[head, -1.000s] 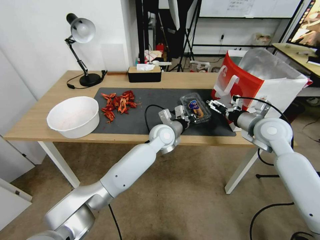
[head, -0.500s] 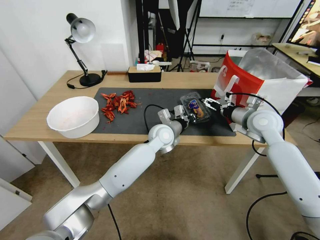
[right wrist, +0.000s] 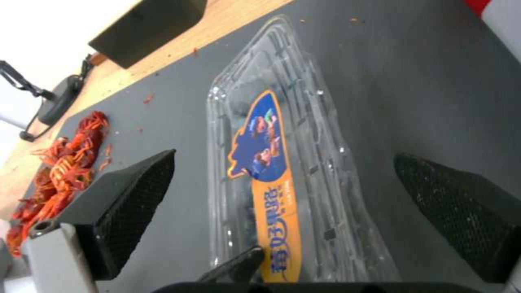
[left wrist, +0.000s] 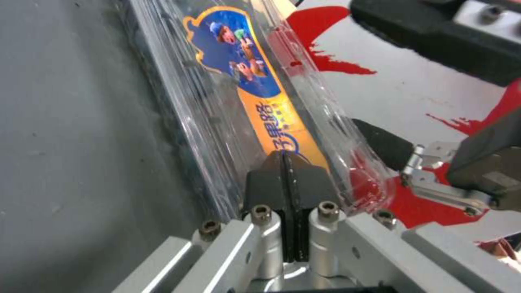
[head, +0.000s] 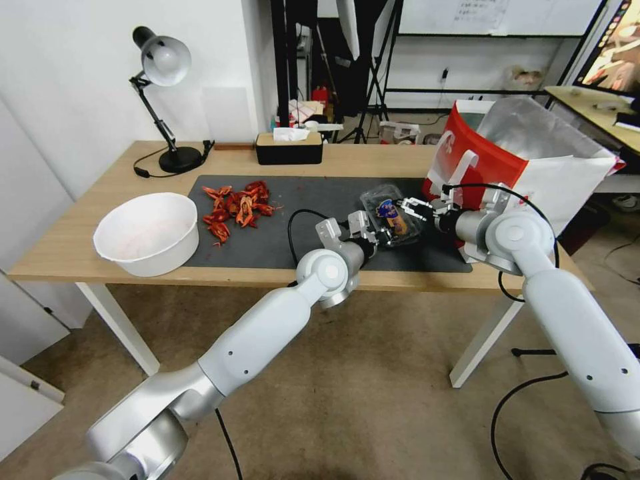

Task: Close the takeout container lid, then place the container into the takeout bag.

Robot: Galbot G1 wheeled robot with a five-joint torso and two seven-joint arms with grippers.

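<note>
Wooden table with dark mat, white bowl, desk lamp, tissue box, takeout bag.

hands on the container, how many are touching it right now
1. The left hand is shut, fingers pressed on the near end of the container. The right hand is open beside it, next to the takeout bag, with no contact visible.

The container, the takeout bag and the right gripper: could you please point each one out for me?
container (head: 392,215), head view, on its labelled lid.
takeout bag (head: 490,163), head view, on its red side.
right gripper (head: 408,207), head view, between its open fingertips.
</note>
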